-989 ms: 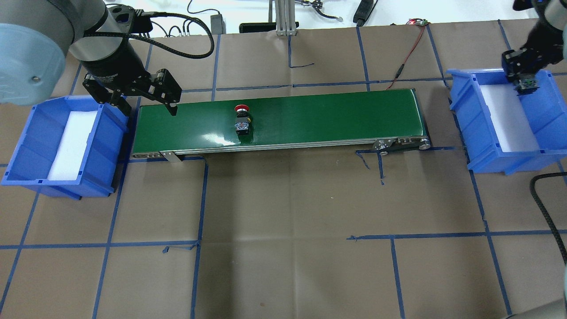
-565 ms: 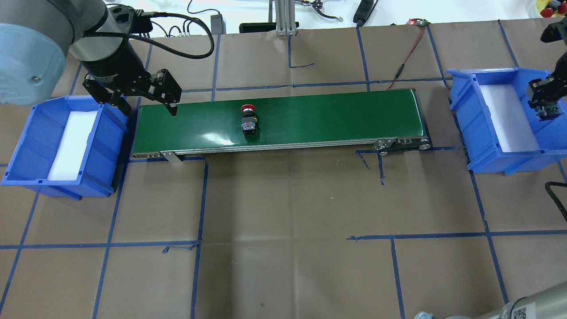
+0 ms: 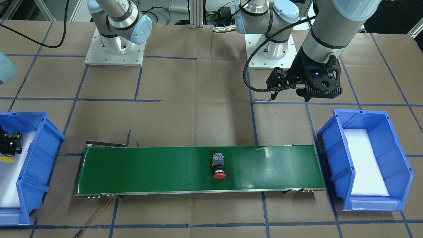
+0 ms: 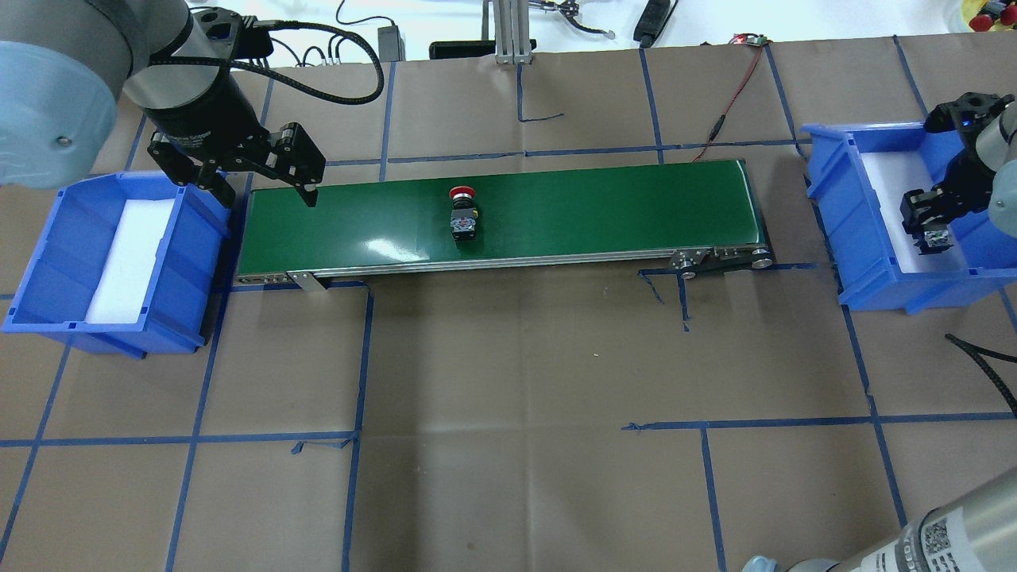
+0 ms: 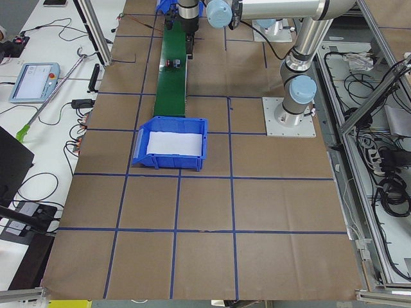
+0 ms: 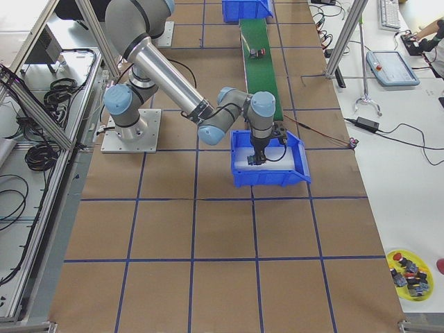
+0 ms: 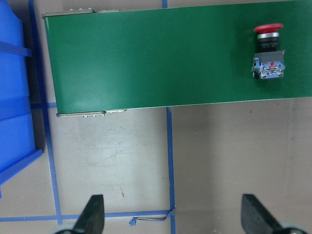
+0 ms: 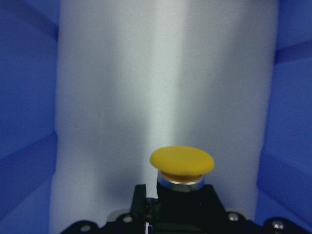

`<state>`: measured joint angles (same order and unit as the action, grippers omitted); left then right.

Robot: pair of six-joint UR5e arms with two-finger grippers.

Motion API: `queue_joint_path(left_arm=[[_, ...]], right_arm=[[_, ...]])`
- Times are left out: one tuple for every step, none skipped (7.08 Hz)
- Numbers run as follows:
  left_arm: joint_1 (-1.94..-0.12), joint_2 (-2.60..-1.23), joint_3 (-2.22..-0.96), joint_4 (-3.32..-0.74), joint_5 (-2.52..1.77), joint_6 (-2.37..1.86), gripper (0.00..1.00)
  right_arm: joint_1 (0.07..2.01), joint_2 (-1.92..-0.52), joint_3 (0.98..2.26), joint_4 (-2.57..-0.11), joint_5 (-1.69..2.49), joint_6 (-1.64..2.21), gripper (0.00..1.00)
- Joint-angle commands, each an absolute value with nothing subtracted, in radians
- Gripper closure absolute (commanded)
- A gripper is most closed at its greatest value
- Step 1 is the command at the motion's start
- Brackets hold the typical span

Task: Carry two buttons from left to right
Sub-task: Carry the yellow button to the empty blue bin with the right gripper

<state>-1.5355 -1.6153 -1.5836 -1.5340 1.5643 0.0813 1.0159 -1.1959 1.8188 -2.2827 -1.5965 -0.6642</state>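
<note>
The red button [image 4: 462, 213] lies on its side on the green conveyor belt [image 4: 596, 206], left of the middle; it also shows in the front view [image 3: 218, 167] and the left wrist view [image 7: 267, 53]. My left gripper [image 4: 266, 193] is open and empty, above the belt's left end beside the left blue bin [image 4: 183, 262]. My right gripper [image 4: 928, 230] is shut on the yellow button [image 8: 181, 163] and holds it low inside the right blue bin [image 4: 842, 199], over the white foam. I cannot tell whether the button touches the foam.
A red wire [image 4: 731, 95] runs to the belt's far right corner. A black cable [image 4: 981, 365] lies near the right bin. A yellow dish of spare buttons [image 6: 409, 267] sits off the table in the right side view.
The red button has moved right along the belt. My right gripper has carried the yellow button nearer and lower into the right bin. The left arm has not moved.
</note>
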Motion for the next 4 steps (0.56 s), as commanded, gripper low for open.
queue_joint_path(left_arm=[[-1.536, -1.615, -1.583, -1.534, 1.563, 0.081, 0.00], [-1.536, -1.615, -1.583, -1.534, 1.563, 0.081, 0.00], [-1.536, -1.615, -1.583, -1.534, 1.563, 0.081, 0.00], [-1.536, -1.615, -1.583, -1.534, 1.565, 0.081, 0.00]], right_arm=[[1.017, -1.193, 1.868, -2.287, -1.592, -0.661, 0.98], [1.017, -1.193, 1.870, -2.287, -1.597, -0.660, 0.95], [1.017, -1.192, 1.870, -2.287, -1.606, -0.658, 0.62], [1.017, -1.195, 1.868, -2.286, -1.595, -0.646, 0.07]])
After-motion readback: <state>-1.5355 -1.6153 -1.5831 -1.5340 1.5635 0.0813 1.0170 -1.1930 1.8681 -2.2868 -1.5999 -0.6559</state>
